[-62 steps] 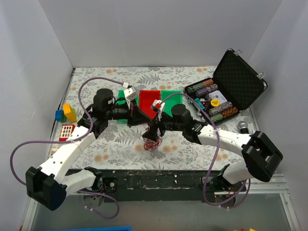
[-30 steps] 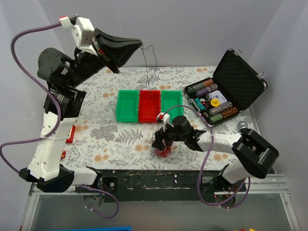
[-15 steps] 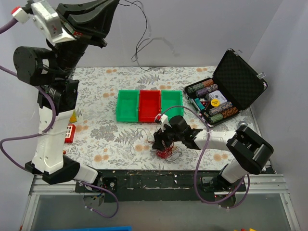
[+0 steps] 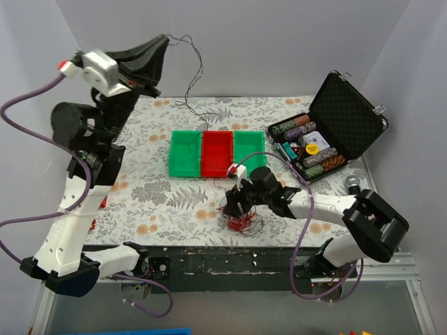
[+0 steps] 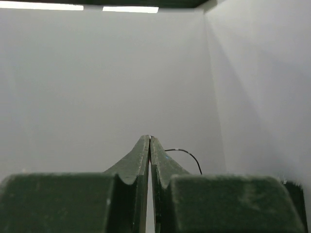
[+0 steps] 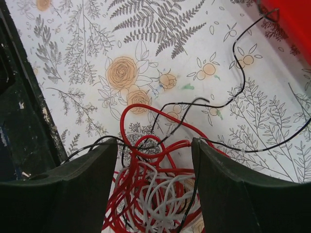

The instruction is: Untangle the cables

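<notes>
Logging cables [image 4: 239, 218]: red, white and black clump, near edge of table [image 4: 140, 202]. My right gripper [image 6: 153, 150] straddles it, fingers spread. Left gripper [image 4: 162, 43], raised far left, clenches one black wire [image 5: 184, 151].

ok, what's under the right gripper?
Below the open right gripper: the tangled cables, red, white and black, on the floral table. The table beneath the clump is covered.

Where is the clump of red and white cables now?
In the top view the clump lies on the table near the middle of its front edge, between the open fingers of the right gripper, in front of the red tray.
</notes>
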You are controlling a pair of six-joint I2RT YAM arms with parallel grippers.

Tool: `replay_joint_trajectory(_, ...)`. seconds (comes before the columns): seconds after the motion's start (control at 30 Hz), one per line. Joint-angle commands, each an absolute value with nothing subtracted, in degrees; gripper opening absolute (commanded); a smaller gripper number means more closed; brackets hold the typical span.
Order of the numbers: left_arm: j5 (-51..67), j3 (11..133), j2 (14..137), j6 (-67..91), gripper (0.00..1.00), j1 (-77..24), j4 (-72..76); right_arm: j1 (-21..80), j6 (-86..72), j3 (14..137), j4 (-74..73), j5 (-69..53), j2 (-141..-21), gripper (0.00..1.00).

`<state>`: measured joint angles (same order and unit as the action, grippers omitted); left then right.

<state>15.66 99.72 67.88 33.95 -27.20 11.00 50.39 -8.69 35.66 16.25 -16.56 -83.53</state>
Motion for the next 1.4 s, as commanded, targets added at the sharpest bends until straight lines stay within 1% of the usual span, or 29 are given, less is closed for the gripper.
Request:
replay_joint_trajectory(0.0, 3.70, 85.46, 66.01, 27.61, 0.00, -27.25, 11.69, 51.24, -6.68, 33.58, 15.74, -16.43, -77.35, 0.70)
replay_joint_trajectory(0.13, 0.80, 73.77, 64.69, 24.17, 0.00, -26.46, 15.37, 51.68, -5.98, 32.52, 14.42, -16.08, -74.19, 0.70)
replay_joint_trajectory(0.23, -1.84, 66.82, 64.86, 25.31, 0.00, -24.09, 19.23, 51.94, -6.06, 31.91, 13.80, -15.12, -72.08, 0.69)
replay_joint_trajectory(0.43, -1.76, 58.99, 66.44, 27.42, 0.00, -20.57, 21.70, 52.03, -5.71, 30.24, 13.45, -13.89, -68.38, 0.67)
replay_joint_trajectory(0.67, -1.67, 55.20, 67.59, 27.86, 0.00, -19.78, 22.59, 52.03, -5.10, 30.23, 12.92, -13.89, -68.73, 0.62)
replay_joint_trajectory(0.97, -3.25, 49.31, 69.61, 26.28, 0.00, -19.25, 25.66, 52.03, -4.92, 30.32, 13.01, -13.71, -69.00, 0.61)
replay_joint_trajectory(1.1, -2.55, 50.09, 69.96, 28.21, 0.00, -17.84, 26.45, 52.03, -5.01, 30.23, 13.09, -13.80, -69.26, 0.60)
replay_joint_trajectory(1.37, -0.88, 55.54, 69.70, 32.87, 0.00, -16.00, 27.59, 52.03, -4.92, 30.76, 12.92, -14.15, -70.58, 0.59)
